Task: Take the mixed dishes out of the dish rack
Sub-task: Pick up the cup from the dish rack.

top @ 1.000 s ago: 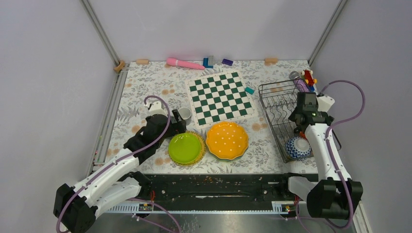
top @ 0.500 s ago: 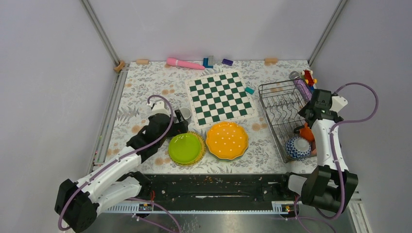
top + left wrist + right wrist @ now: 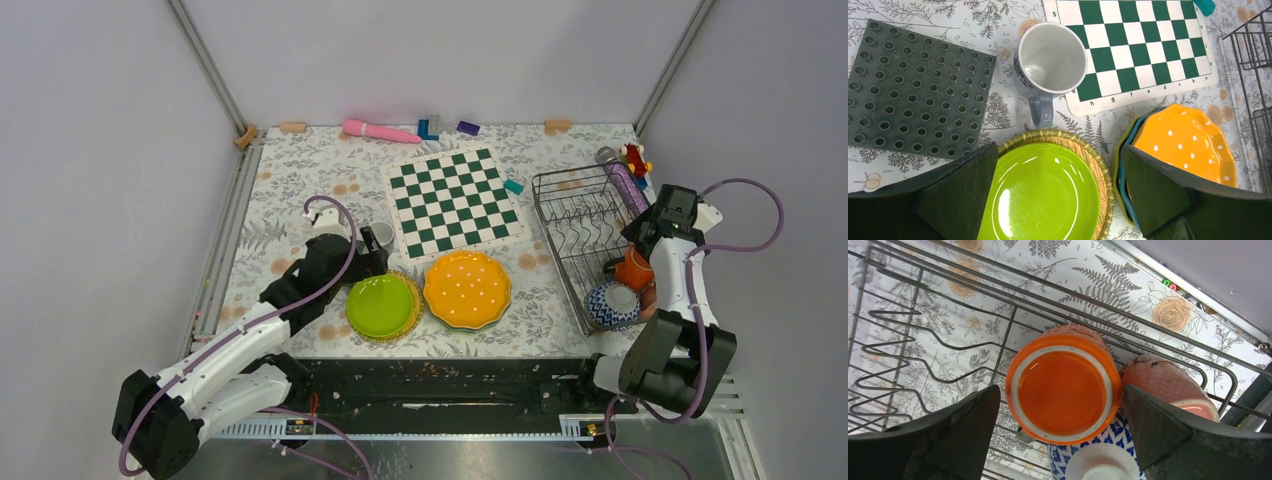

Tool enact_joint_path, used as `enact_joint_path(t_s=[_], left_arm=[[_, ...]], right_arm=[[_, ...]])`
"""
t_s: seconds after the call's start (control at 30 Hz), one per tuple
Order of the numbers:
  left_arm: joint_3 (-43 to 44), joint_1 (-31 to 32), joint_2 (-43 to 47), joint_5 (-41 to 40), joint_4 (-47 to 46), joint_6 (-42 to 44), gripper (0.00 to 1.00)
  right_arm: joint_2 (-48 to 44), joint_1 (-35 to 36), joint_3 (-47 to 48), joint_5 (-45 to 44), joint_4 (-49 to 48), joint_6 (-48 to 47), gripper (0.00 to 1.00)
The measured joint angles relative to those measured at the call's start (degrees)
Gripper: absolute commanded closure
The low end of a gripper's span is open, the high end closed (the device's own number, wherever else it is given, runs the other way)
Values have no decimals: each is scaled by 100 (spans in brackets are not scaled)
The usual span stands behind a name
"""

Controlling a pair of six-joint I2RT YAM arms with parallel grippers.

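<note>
The dish rack (image 3: pixel 578 232) stands at the right of the table. Just left of the rack lies the orange dotted plate (image 3: pixel 467 288), and farther left of it the lime-green plate (image 3: pixel 382 304). At the rack's near right end sit an upturned blue patterned bowl (image 3: pixel 612 303), an upturned orange cup (image 3: pixel 1063 390) and a pink cup (image 3: pixel 1170 387) just beside it. The right gripper (image 3: pixel 1060 402) hangs over that end, jaws spread wide, with the orange cup centred between them and clear of both. The left gripper (image 3: pixel 1059 157), well left of the rack, gapes wide over the lime-green plate, holding nothing.
</note>
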State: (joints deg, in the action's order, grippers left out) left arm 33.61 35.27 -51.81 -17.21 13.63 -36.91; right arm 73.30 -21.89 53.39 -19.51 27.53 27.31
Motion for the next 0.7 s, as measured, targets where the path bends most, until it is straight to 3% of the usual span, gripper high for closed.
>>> enact_joint_path(t_s=[0.7], left_arm=[[0, 0, 2, -7, 7, 0, 1]], right_arm=[[678, -52, 13, -39, -138, 129, 0]])
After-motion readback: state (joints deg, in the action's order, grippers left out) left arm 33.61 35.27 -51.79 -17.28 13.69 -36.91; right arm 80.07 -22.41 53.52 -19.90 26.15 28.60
